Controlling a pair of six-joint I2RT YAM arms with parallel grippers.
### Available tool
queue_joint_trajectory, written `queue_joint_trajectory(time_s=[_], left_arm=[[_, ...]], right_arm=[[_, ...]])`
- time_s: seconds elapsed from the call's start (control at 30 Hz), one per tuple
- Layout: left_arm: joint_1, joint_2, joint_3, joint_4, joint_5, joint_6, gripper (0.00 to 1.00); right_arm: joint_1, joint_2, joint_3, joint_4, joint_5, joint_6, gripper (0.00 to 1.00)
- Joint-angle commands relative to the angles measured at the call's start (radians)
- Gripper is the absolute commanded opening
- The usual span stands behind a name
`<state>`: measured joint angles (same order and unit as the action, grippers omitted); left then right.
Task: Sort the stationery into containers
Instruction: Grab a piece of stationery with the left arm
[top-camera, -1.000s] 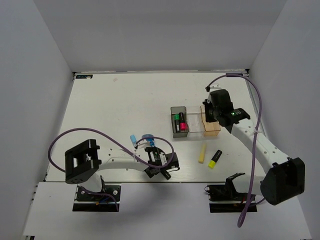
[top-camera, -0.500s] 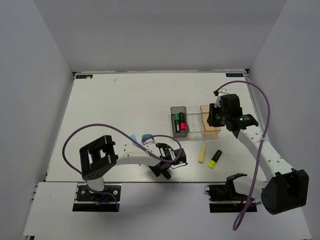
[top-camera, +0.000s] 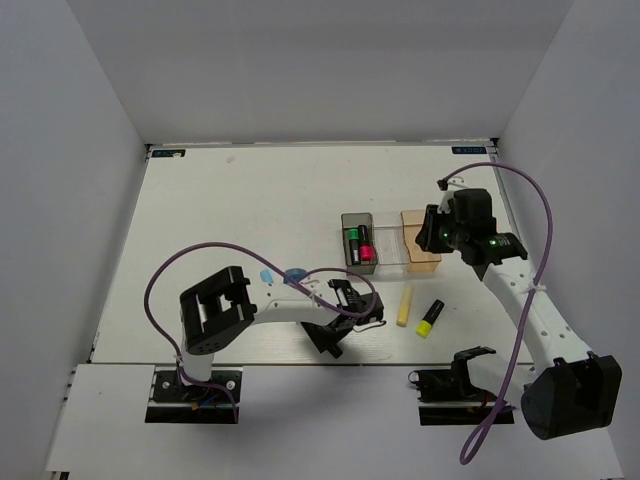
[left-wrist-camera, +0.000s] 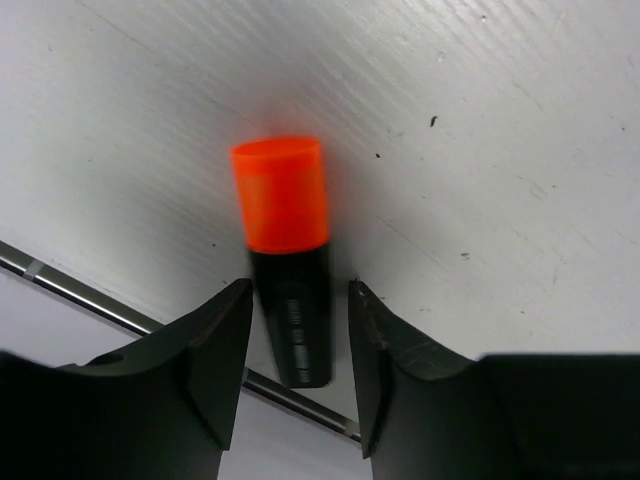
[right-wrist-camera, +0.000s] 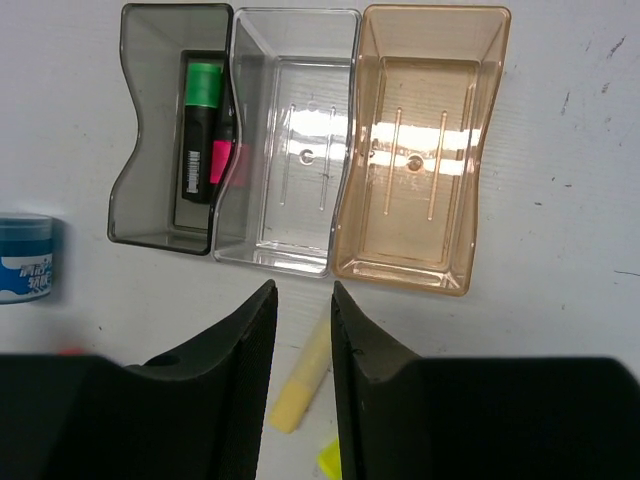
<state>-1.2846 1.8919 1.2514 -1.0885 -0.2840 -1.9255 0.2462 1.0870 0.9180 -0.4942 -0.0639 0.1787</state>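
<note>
Tabletop (top-camera: 220, 220) white, pale walls (top-camera: 80, 150) around. Near its front edge the left gripper (left-wrist-camera: 298, 330) straddles an orange-capped highlighter (left-wrist-camera: 280, 200), jaws apart; the right gripper (right-wrist-camera: 303, 300), slightly parted and empty, hovers over the bins (right-wrist-camera: 420, 283).

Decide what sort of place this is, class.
Probably a robotics lab test cell: white table boxed in by plain walls, left arm and right arm bolted at its near edge, three joined bins.

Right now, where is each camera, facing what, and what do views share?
Top external: above, behind; looks down on the table; both arms show.
Left wrist: down at the orange highlighter between fingers of the left gripper.
Right wrist: down on the bins, past fingers of the right gripper.
Top and right wrist share the bins.
</note>
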Motion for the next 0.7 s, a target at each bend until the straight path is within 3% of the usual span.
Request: queue_joint_trajectory(time_s=[0.0, 0.27, 0.37, 0.4, 0.47, 0.5, 0.63, 0.67], left_arm=[[-0.012, 0.091, -0.033, -0.024, 0.098, 0.037, 0.52], [-0.021, 0.089, -0.078, 0.067, 0.108, 0.062, 0.19], [-0.033, 0.064, -0.027, 0.068, 0.059, 0.147, 0.05], [-0.035, 0.055, 0.041, 0.065, 0.037, 0.251, 0.0], [-0.051, 0.045, 0.132, 0.018, -0.006, 0.319, 0.0], [-0.058, 0.039, 0.205, 0.0, -0.023, 0.406, 0.0], [-0.079, 0.039, 0.388, -0.141, -0.124, 0.543, 0.0], [-0.079, 0.036, 0.428, -0.152, -0.135, 0.577, 0.0]], right_arm=[[-0.021, -0.033, -0.013, 0.016, -0.034, 0.018, 0.32], [-0.045, -0.05, -0.022, 0.019, -0.069, 0.019, 0.35], [-0.053, -0.045, -0.021, 0.008, -0.097, -0.042, 0.67], [-0.058, -0.047, -0.021, 0.005, -0.102, -0.06, 0.8], [-0.064, -0.05, -0.024, -0.023, -0.123, -0.085, 0.82], [-0.073, -0.052, -0.024, -0.029, -0.134, -0.091, 0.8], [-0.088, -0.087, -0.048, -0.061, -0.143, -0.094, 0.33], [-0.094, -0.09, -0.051, -0.066, -0.145, -0.096, 0.31]])
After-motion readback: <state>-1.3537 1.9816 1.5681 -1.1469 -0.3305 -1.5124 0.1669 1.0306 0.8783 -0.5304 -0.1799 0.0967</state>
